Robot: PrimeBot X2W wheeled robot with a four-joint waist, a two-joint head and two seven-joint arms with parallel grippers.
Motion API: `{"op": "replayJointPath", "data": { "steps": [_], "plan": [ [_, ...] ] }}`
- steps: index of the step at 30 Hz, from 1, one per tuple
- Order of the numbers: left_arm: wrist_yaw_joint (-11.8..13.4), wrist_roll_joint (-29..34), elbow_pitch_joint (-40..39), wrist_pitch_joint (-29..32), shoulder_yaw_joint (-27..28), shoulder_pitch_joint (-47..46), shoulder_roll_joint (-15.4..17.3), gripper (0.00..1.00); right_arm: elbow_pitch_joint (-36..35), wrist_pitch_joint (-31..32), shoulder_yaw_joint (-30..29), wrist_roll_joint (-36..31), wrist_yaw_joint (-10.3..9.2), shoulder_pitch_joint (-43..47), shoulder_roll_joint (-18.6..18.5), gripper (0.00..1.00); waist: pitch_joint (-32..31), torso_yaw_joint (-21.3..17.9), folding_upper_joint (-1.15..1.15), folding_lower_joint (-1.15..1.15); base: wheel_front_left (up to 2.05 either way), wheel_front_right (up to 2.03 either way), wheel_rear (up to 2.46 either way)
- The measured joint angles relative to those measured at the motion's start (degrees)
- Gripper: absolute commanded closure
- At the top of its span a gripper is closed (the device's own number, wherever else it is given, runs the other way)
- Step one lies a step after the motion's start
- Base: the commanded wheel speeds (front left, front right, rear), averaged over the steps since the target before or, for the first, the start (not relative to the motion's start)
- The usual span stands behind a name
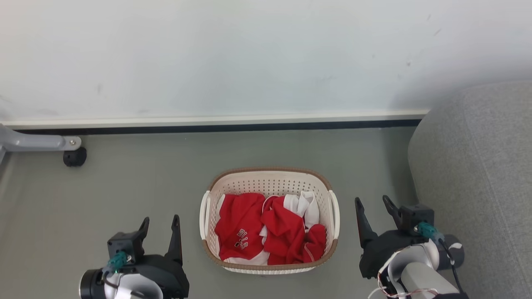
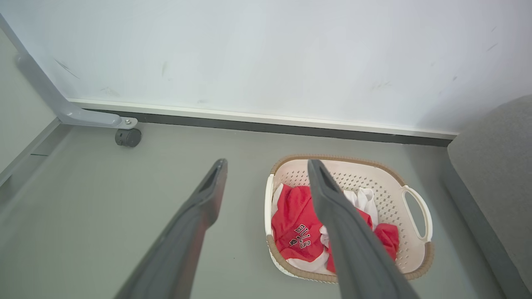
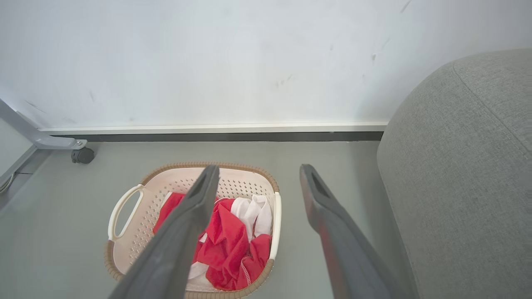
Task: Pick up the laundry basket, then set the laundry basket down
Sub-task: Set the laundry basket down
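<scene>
From my station I judged this to be the very start of the pick-up: the approach was not yet made and nothing was held. The laundry basket [image 1: 270, 181] stood on the grey floor [image 1: 124, 187], near the robot and a little short of the white wall [image 1: 266, 54], with red and white clothes [image 1: 249, 228] heaped inside it. It sat between the 2 grippers and touched neither. The left gripper [image 1: 161, 221] hung just left of the basket, its 2 fingers spread wide and empty. The right gripper [image 1: 372, 203] hung just to the basket's right, also spread wide and empty, with the grey sofa [image 1: 478, 174] close on its far right side. In my view the next move called for bringing each gripper inward to its own side loop, the left handle [image 1: 203, 214] and the right handle [image 1: 336, 214], so that 1 finger passed through the opening before the fingers closed. Both arms would then have to rise together and level, or the load could tip. I reckoned the right arm had little room beside the sofa, while the caster [image 1: 75, 157] at the far left stood well apart.
</scene>
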Motion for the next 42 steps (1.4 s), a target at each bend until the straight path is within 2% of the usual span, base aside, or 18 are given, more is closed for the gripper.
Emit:
{"op": "replayJointPath", "data": {
  "steps": [18,31,42],
  "plan": [
    [1.48,3.39,-10.60,0.00,0.41,7.34,0.59,0.00,-11.71,0.00,-7.00,-9.01,0.00,9.49,0.01,0.00,-4.10,0.72,0.01,0.00,0.00,0.00,0.00],
    [3.02,5.45,-16.41,0.00,0.92,12.91,2.38,0.00,-19.76,-0.01,-12.22,-15.43,0.00,16.31,0.31,0.00,-5.58,0.84,0.01,0.00,0.00,0.00,0.00],
    [3.60,6.36,-20.41,0.00,1.49,15.35,2.87,0.00,-25.18,-0.01,-14.40,-19.71,0.00,19.13,1.11,0.00,-6.03,1.11,0.01,0.00,0.00,0.00,0.00]
  ]
}}
